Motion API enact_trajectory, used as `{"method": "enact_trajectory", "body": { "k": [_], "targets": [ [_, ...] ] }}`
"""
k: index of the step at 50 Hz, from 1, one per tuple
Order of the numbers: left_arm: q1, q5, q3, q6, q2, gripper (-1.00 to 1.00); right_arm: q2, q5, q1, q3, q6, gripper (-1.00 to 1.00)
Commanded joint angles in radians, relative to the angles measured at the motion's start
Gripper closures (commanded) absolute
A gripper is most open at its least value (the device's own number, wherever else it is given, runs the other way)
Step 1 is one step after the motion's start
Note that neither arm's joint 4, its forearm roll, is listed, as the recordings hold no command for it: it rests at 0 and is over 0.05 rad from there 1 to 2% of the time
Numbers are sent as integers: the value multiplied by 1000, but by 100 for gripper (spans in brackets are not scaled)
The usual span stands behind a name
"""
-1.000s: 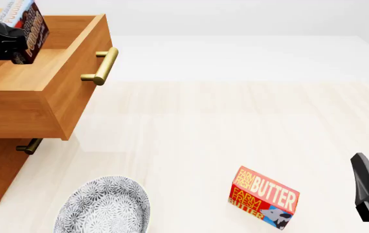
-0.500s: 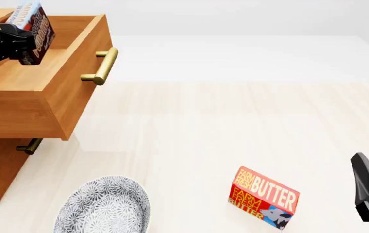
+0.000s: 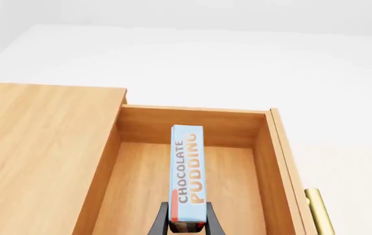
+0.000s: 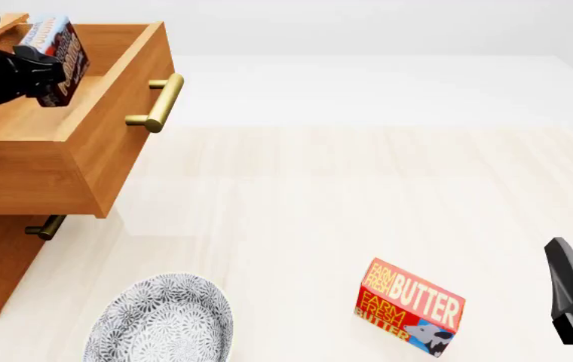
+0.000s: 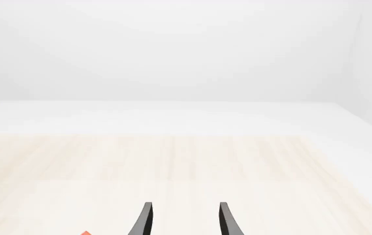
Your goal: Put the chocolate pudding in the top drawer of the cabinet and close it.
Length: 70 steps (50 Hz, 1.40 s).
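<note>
While chocolate pudding [image 3: 187, 177] is being held clenched by left gripper [image 3: 187, 226] over top drawer [image 4: 96, 143] | release needed next | right gripper [image 5: 183, 220] released, idle

Even, bright, diffuse light throughout; renders sharp edge to edge, without blur, glare or distortion. Faint soft shadow on the surface [image 4: 367, 188] beneath the open top drawer [image 4: 96, 151].

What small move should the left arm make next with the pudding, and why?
Probably lower and release: the left gripper holds the chocolate pudding above the open top drawer, the box not yet resting on its floor.
</note>
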Motion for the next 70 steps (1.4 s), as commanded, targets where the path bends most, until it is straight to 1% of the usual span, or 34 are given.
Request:
{"method": "enact_trajectory", "body": {
  "k": [1,7,16,38,47,48,56,58,70],
  "targets": [
    [13,-17,-1,12,22,100,0,0,0,0,0,-100],
    [24,-23,0,13,26,100,0,0,0,0,0,-100],
    [47,-54,44,-4,16,100,0,0,0,0,0,-100],
    [58,-59,46,-5,23,100,0,0,0,0,0,-100],
    [44,-65,46,-20,34,100,0,0,0,0,0,-100],
    [39,-64,46,-26,34,-100,0,0,0,0,0,-100],
    [30,-57,45,-34,34,-100,0,0,0,0,0,-100],
    [42,-51,46,-37,22,-100,0,0,0,0,0,-100],
    [41,-23,36,-32,1,-100,0,0,0,0,0,-100]
  ]
}}
